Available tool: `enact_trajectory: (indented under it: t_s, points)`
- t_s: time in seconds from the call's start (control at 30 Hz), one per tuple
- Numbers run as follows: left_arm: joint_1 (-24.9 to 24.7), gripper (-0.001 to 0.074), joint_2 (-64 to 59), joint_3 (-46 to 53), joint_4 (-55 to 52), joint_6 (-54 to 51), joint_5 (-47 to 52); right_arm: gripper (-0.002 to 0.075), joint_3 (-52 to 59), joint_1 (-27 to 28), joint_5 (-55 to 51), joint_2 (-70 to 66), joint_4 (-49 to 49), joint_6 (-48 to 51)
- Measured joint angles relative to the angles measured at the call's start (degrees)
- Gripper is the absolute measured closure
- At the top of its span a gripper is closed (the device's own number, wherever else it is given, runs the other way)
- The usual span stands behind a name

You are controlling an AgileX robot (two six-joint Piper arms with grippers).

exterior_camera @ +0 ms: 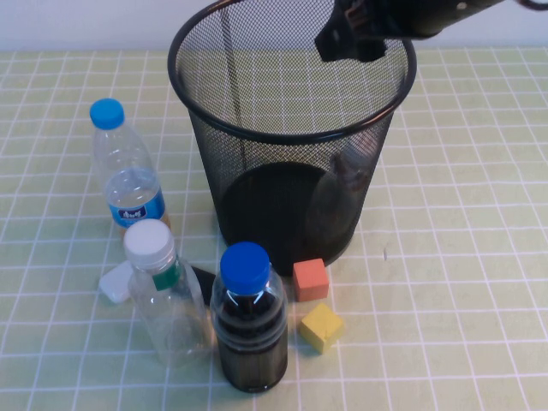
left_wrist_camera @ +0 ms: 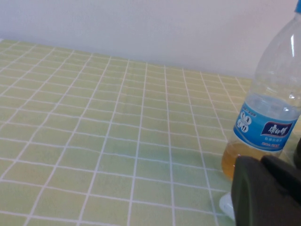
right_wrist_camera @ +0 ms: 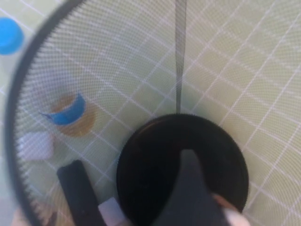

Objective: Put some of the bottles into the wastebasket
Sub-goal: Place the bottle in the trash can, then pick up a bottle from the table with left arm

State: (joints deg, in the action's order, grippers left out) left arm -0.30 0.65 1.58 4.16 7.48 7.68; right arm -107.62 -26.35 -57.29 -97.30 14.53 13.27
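- Right gripper [exterior_camera: 353, 38]: positioned above the far right rim of the wastebasket [exterior_camera: 291, 137], over its mouth; how far its fingers are parted cannot be told; nothing is visibly held in them.
- Wastebasket: upright on the green checked tablecloth [exterior_camera: 462, 257]; black mesh wall, solid black base [right_wrist_camera: 181, 167].
- Small bottle [exterior_camera: 338, 201]: inside the wastebasket, leaning against the right-hand wall, visible dimly through the mesh; its white cap [right_wrist_camera: 233, 217] appears at the edge of the right wrist view.
- Taller bottle [exterior_camera: 167, 300], white cap and green neck band: upright on the table in front of the wastebasket, to its left; touching or just beside the dark-liquid bottle [exterior_camera: 248, 321].
- Blue-label bottle [exterior_camera: 128, 171]: upright to the left of the wastebasket.
- Left gripper [left_wrist_camera: 268, 193]: well above the table, fingers closed together, nothing held.
- Orange cube [exterior_camera: 310, 279] and yellow cube [exterior_camera: 320, 326]: on the table in front of the wastebasket, near each other.
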Motion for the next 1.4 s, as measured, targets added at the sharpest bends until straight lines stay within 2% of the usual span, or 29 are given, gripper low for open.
enact_trajectory:
  t_s: [0.13,0.3,0.4,0.6,0.73,0.87,1.03,1.2,1.4]
  points:
    - [0.0,0.0740,0.0,0.0,0.0,7.1,0.0,0.0393,0.0,0.0,-1.7,4.1,-1.0,-0.1]
    - [0.0,0.0740,0.0,0.0,0.0,13.3,-1.2,0.0632,0.0,0.0,-6.6,10.3,-4.9,-0.8]
    - [0.0,0.0739,0.0,0.0,0.0,13.7,-3.4,0.0706,0.0,0.0,-10.2,13.5,-7.8,-2.2]
    - [0.0,0.0739,0.0,0.0,0.0,13.8,-6.7,0.0729,0.4,0.0,-13.3,19.2,-9.8,-2.7]
    - [0.0,0.0740,0.0,-0.3,0.0,15.0,-4.7,0.0731,4.3,0.0,-13.0,23.8,-11.4,-2.7]
    - [0.0,0.0739,0.0,-4.8,0.2,15.7,3.1,0.0732,13.3,0.0,-10.0,30.5,-14.5,-2.7]
    - [0.0,0.0739,0.0,-9.9,1.1,12.5,7.5,0.0732,30.1,0.0,2.4,40.4,-16.1,-2.7]
    - [0.0,0.0739,0.0,-13.7,7.7,1.3,10.7,0.0732,47.0,0.0,14.2,51.4,-16.1,-2.8]
    - [0.0,0.0740,0.1,-17.4,21.0,-20.1,18.5,0.0733,61.4,0.0,19.1,58.8,-12.9,-3.5]
